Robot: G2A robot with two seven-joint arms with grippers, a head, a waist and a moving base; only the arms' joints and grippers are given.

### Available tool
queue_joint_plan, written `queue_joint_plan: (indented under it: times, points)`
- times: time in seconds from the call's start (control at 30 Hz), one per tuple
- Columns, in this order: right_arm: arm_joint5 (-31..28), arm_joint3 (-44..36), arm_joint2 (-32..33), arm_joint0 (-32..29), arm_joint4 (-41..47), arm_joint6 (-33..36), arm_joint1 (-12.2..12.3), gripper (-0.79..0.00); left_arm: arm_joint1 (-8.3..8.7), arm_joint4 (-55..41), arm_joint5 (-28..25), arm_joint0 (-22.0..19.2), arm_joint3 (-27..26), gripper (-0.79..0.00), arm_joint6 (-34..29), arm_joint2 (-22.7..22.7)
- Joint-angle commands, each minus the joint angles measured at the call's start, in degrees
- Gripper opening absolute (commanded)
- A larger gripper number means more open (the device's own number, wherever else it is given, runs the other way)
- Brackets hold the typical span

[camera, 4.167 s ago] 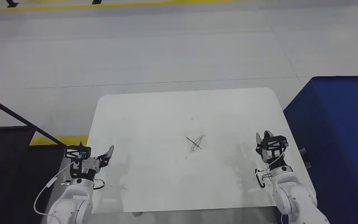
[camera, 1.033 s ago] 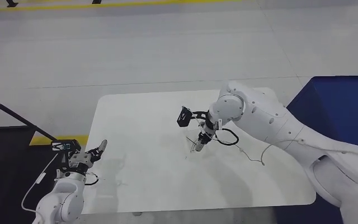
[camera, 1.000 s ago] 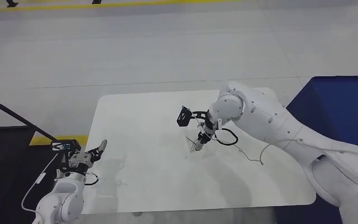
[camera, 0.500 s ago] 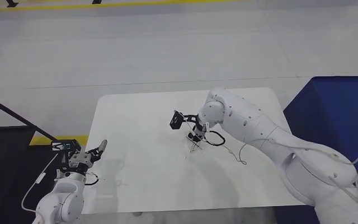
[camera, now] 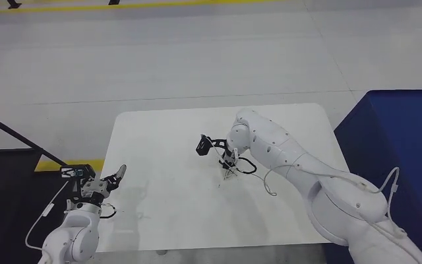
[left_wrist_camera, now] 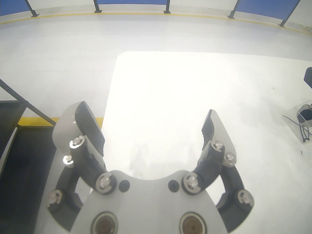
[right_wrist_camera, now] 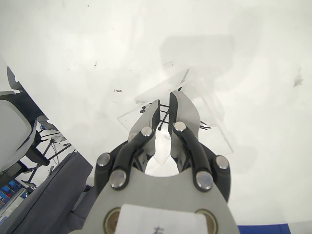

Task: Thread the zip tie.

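Observation:
Thin black zip ties (camera: 230, 173) lie crossed on a clear plastic sheet (right_wrist_camera: 220, 132) near the middle of the white table (camera: 165, 138). My right gripper (camera: 227, 165) points down onto them. In the right wrist view the right gripper (right_wrist_camera: 165, 98) has its fingers drawn close together, with a small gap between the pads. My left gripper (camera: 113, 179) hovers at the table's front left corner, far from the ties. Its fingers (left_wrist_camera: 87, 125) stand wide apart with nothing between them. From the left wrist the zip ties (left_wrist_camera: 303, 129) appear far off.
A blue cabinet (camera: 389, 145) stands beside the table's right edge. A black rail (camera: 26, 142) runs at the far left. The right arm's cable (camera: 264, 183) hangs low over the table behind the gripper.
The right arm came from the front right corner to the centre. Over the last second it swung further left above the ties, with its gripper staying down on them. The left arm has kept still.

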Motion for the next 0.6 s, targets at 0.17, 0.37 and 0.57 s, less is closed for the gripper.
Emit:
queue_joint_plan:
  times: [0.17, 0.37, 0.57]
  points:
    - [-1.2, 4.5, 0.0, -0.3, -1.7, -1.2, -2.8, -0.613, 0.00, 0.0, 0.0, 0.0, 0.0, 0.000, 0.0, 0.0]
    - [-1.2, 8.0, 0.0, -0.7, -3.6, -1.2, -4.9, -0.665, 0.00, 0.0, 0.0, 0.0, 0.0, 0.000, 0.0, 0.0]
    - [-1.8, 10.9, 0.0, -0.5, -4.3, -1.8, -6.4, -0.785, 0.00, 0.0, 0.0, 0.0, 0.0, 0.000, 0.0, 0.0]
